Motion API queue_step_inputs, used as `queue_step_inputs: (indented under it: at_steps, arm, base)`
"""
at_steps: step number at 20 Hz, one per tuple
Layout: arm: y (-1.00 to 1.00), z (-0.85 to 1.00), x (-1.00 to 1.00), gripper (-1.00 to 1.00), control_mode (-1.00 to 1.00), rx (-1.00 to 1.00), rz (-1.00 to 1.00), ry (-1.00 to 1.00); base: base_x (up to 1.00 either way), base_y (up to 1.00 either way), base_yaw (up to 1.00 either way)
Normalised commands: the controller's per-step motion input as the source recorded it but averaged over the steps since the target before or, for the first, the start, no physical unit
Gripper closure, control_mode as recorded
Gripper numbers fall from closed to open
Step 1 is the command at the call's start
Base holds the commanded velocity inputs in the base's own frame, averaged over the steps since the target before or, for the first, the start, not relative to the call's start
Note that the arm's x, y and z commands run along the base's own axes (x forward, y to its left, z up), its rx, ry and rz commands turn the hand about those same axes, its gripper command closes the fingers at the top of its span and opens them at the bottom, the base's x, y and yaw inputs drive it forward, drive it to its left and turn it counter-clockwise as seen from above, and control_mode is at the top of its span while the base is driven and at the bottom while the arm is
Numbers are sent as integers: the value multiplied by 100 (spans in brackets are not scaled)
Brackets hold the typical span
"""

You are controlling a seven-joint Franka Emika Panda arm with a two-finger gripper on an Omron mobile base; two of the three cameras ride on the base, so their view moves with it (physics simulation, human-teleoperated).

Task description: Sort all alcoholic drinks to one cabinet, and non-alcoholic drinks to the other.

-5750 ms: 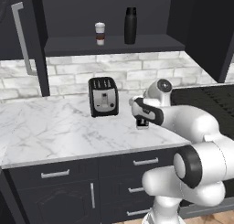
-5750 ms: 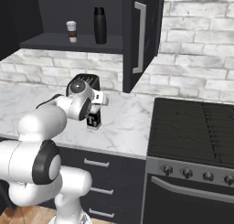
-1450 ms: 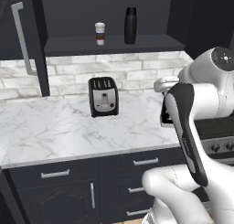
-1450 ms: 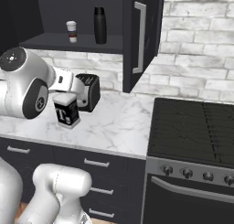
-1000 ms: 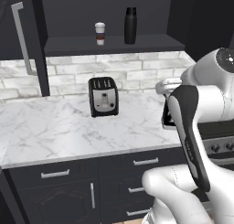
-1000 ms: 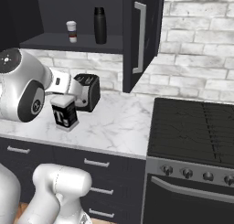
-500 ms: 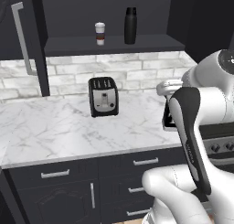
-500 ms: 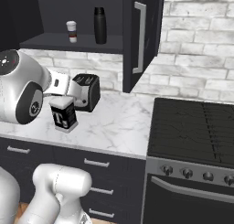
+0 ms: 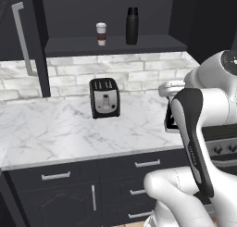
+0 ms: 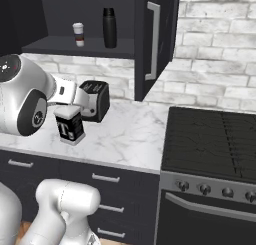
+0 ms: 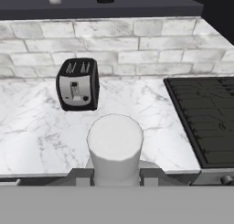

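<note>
Moved: since the frame nearly six seconds back, the arm has swung away from beside the toaster; over the last half second almost nothing shifts.
Pale bottle (image 10: 70, 124): lower left of the right base view, off the desk, black label with a white letter facing the camera. In the hand view its white top (image 11: 114, 137) sits at lower centre, between the finger tips.
Gripper (image 11: 115, 175): closed on the pale bottle, one dark tip on each side of its neck at the bottom of the hand view.
Cup (image 9: 101, 34): upper centre of the left base view, upright on the open cabinet's shelf (image 9: 115, 45).
Flask (image 9: 132, 26): on the same shelf, near the cup and to its right, upright.
Cabinet door (image 10: 155, 39): top centre of the right base view, swung open, silver bar handle toward the stove side.
Toaster (image 9: 104, 97): middle of the left base view, on the marble desk (image 9: 55, 133), below the shelf.
Stove (image 10: 215, 144): right half of the right base view, beside the desk.
Beer bottle: I can't find it.
</note>
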Motion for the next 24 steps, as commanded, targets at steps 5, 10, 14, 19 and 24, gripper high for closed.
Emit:
queue_step_inputs:
  at_steps: [5, 10, 14, 19, 24]
  arm:
    - [0, 0, 0, 100, 100, 0, 0, 0]
    - [0, 0, 0, 100, 100, 0, 0, 0]
    - [0, 0, 0, 100, 100, 0, 0, 0]
    - [0, 0, 0, 100, 100, 0, 0, 0]
    - [0, 0, 0, 100, 100, 0, 0, 0]
  base:
    - [-43, 0, 0]
    - [-50, -4, 0]
    - [-46, -7, 0]
    - [-44, -14, 0]
    - [-46, -24, 0]
